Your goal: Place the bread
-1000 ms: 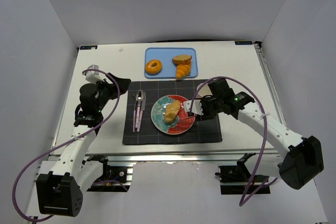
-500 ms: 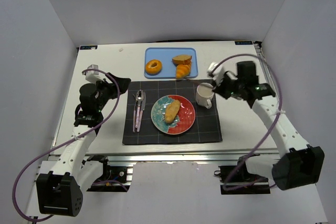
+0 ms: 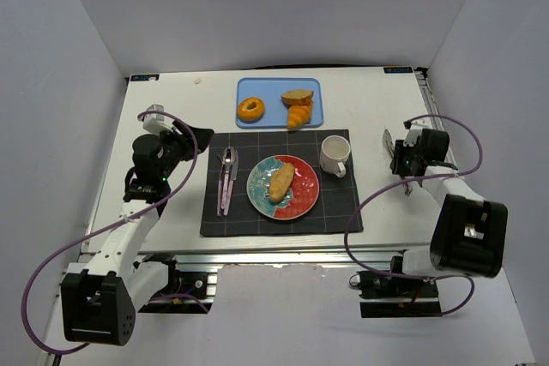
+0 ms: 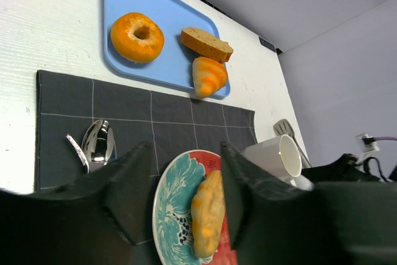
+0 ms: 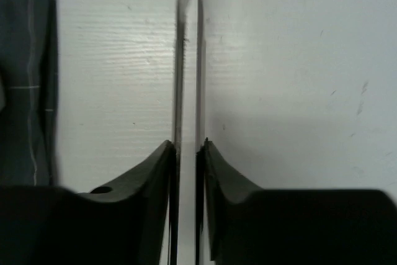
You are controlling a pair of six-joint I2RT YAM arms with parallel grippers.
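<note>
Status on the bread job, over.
Left gripper open, empty. Right gripper straddling a utensil, grip unclear. Bread on plate. Nothing blocking.

The bread [image 3: 280, 181] lies on the plate [image 3: 304, 199], mug [image 3: 334, 155] right, cutlery [image 3: 226, 179] left.

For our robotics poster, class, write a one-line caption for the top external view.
Bread roll lying on the plate, cutlery to its left and mug to its right, all on a dark placemat.
</note>
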